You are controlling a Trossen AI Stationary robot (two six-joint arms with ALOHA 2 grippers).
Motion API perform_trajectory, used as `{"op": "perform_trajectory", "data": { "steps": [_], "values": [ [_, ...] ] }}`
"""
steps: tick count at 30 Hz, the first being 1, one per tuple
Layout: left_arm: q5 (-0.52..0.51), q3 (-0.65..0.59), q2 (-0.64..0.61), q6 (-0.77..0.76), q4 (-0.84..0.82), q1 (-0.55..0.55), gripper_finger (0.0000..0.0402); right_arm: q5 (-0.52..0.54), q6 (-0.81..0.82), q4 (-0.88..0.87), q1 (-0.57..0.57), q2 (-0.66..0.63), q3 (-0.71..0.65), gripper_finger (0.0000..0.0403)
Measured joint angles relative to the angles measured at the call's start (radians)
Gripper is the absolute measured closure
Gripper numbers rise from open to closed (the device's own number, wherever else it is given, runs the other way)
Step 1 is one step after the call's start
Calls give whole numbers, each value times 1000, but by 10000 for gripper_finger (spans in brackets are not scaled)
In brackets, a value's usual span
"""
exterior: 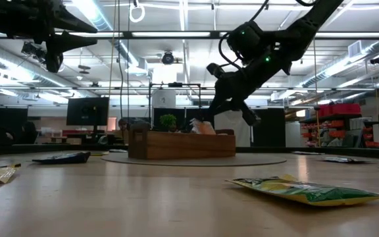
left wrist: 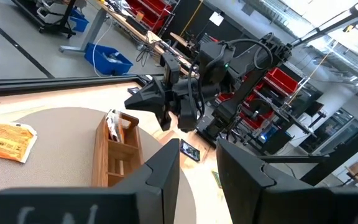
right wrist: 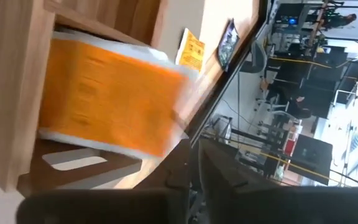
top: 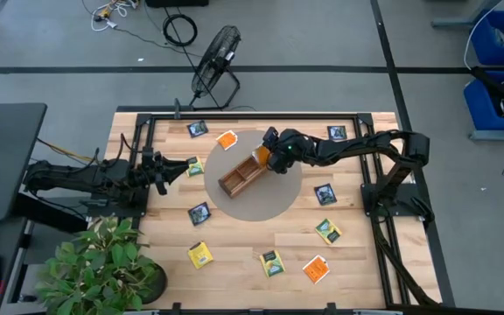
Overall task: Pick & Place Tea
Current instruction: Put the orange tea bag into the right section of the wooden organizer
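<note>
Tea packets lie scattered over the bench (top: 234,254); we see one orange packet (right wrist: 107,99) standing in an end compartment of the wooden tray (top: 241,177), mid-bench. Our right gripper (top: 276,162) hovers just above it, reaching in from the right edge; it is releasing the packet. Our left gripper (top: 166,168) waits half spread near the left edge.

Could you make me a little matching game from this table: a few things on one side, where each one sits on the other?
Things:
1. wooden tray
2. potted plant
3. right gripper
4. left gripper

Places:
A. front left corner of the table
B. on the round grey mat
C. at the table's left edge
D. over the tray's end compartment

Pairs: 1-B, 2-A, 3-D, 4-C
</note>
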Motion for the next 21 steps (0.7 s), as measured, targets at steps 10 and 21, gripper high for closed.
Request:
{"op": "perform_trajectory", "data": {
  "steps": [10, 21],
  "values": [
    [0, 0, 0, 0, 0, 0, 291, -18, 110, 45, 0, -7, -1, 347],
    [0, 0, 0, 0, 0, 0, 291, 16, 752, 13, 31, -197, -2, 358]
  ]
}}
